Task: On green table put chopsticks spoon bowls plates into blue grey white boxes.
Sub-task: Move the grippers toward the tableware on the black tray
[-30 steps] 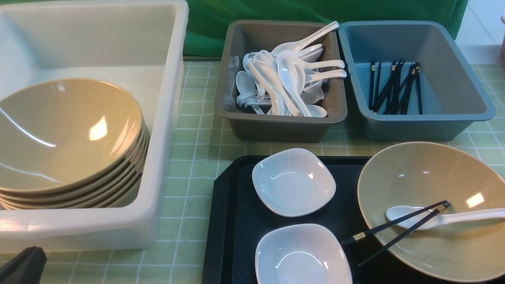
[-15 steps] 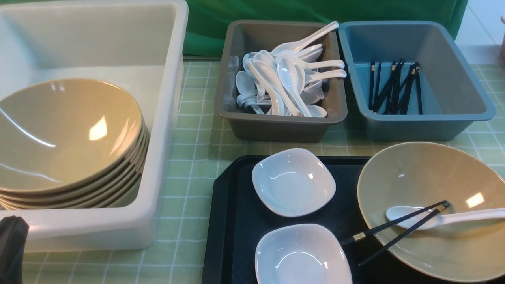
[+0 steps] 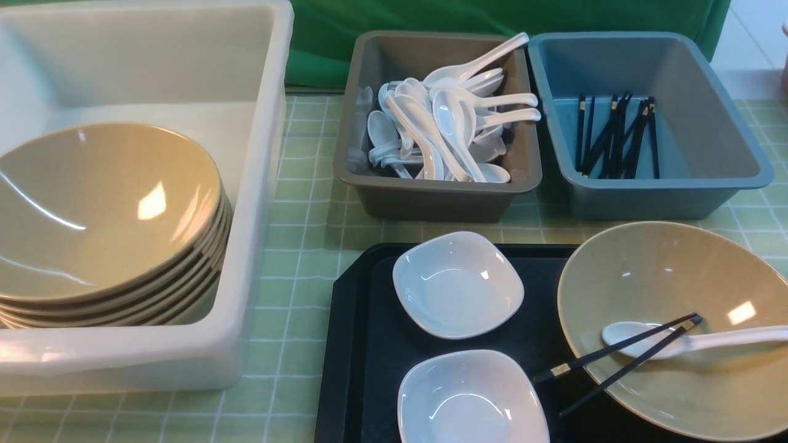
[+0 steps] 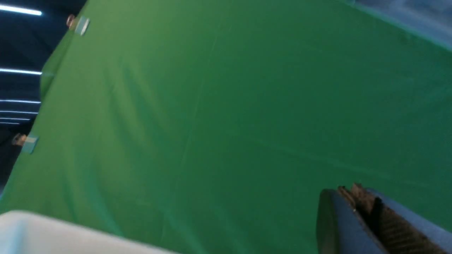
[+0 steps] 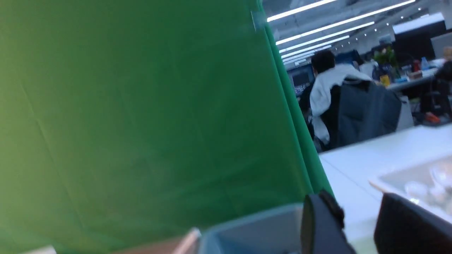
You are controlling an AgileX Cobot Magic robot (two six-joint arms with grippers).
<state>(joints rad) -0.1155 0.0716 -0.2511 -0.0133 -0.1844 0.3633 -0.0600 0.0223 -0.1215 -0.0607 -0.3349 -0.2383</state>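
No text, label, brand or number can be read on anything here. The black chopsticks [image 3: 615,346] across the tan bowl carry gold bands [image 3: 560,369], too small to show any marking.

Wrinkled green cloth backdrop [image 5: 141,106], long white ceiling strip lights [image 5: 317,24] beyond its edge, dark grey padded office chair [image 5: 367,109] with white garment [image 5: 326,95] beside that edge, plain white desktop [image 5: 381,155] past its foot
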